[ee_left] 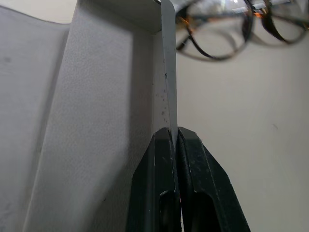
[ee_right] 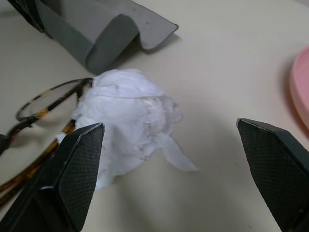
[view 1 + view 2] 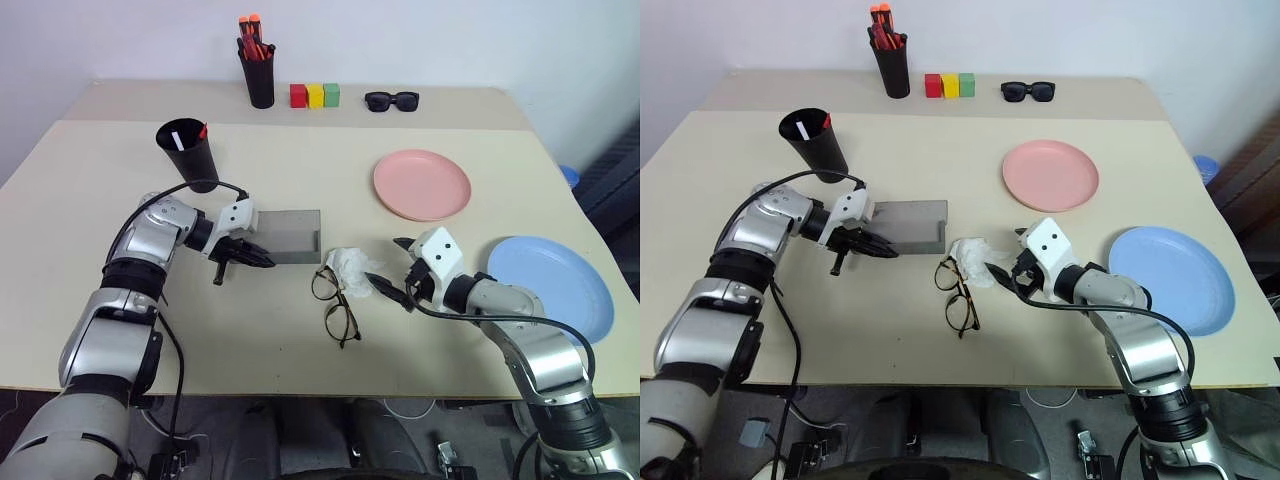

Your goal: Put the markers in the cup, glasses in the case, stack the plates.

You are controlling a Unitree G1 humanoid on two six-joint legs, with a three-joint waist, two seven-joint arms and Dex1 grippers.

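Note:
The grey case (image 3: 292, 232) lies open in the middle of the table. My left gripper (image 3: 262, 259) is shut on the thin edge of the case (image 1: 166, 72) at its near left corner. The glasses (image 3: 336, 302) lie folded shut on the table just right of the case. A crumpled white tissue (image 2: 128, 113) rests against them. My right gripper (image 2: 174, 164) is open and points at the tissue from the right, not touching it. The black cup (image 3: 189, 157) stands behind the case with two markers (image 3: 203, 131) in it. The pink plate (image 3: 421, 184) and blue plate (image 3: 552, 287) lie apart at the right.
A black holder (image 3: 260, 72) with orange-topped markers, three coloured blocks (image 3: 315, 95) and black sunglasses (image 3: 391, 100) line the far edge. The blue plate sits near the table's right edge, behind my right forearm.

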